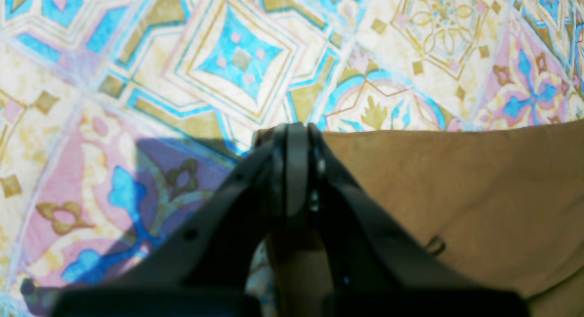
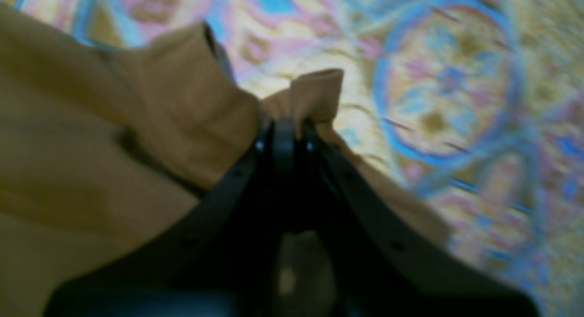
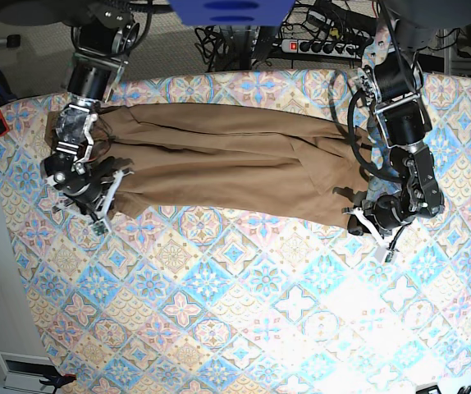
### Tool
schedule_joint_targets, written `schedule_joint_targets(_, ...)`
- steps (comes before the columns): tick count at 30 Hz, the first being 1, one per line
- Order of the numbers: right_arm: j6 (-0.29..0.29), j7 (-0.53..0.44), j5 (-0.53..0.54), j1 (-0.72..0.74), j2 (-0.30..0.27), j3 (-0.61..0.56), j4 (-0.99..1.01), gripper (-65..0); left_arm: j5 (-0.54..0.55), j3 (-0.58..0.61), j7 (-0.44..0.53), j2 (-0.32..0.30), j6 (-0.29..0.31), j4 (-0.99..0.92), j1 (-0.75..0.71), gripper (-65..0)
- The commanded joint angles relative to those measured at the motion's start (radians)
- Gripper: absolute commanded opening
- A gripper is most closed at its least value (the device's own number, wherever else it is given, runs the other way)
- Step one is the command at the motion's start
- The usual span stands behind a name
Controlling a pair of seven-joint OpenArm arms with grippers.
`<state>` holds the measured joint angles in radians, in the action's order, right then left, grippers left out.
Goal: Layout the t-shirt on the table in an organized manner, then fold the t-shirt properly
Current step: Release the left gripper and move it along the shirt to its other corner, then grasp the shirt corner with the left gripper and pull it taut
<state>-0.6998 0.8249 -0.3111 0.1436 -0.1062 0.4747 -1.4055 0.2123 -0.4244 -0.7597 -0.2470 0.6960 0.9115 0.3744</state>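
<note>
The t-shirt lay stretched across the far half of the table, its long axis running side to side between the two arms, one end at each gripper. The left gripper had its jaws pinched together on a corner of the cloth: the tan fabric spread flat to one side of the jaws and back beneath them, with bare patterned tablecloth ahead and to the other side. The right gripper was likewise clenched on the garment's opposite end, a small bunched fold of fabric poking up just past its tips and the bulk of the shirt falling away to one side, rumpled and lifted off the cloth. Holding both ends at once looked meant to pull the shirt taut and flatten it before any fold. Long creases along its length, seen from the base view, suggested the laying-out was not yet finished. Which end was collar and which hem could not be told.
</note>
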Motion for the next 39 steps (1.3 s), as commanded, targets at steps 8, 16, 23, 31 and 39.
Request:
schedule_joint_targets(8,0.002,-0.023,0.014,0.032,-0.011,0.002,-0.102,-65.0,-0.038,-0.084,-0.063,0.033,0.002,0.266,-0.071,-65.0)
schedule_joint_targets(16,0.002,-0.029,0.016,0.032,-0.011,0.077,-0.113,-65.0,-0.038,-0.084,-0.063,0.073,0.002,0.548,-0.182,-65.0)
schedule_joint_targets(23,0.002,-0.026,0.017,0.032,-0.010,0.103,-0.188,-65.0,0.062,-0.084,-0.063,0.064,0.002,0.593,-0.217,-65.0)
schedule_joint_targets(31,0.002,-0.025,0.017,0.029,-0.010,0.104,-0.212,-65.0,0.065,-0.087,-0.063,0.065,0.002,0.588,-0.219,-65.0)
schedule_joint_targets(39,0.002,-0.025,0.017,0.027,-0.010,0.101,-0.212,-65.0,0.060,-0.084,-0.054,0.073,0.002,0.578,-0.140,-46.5)
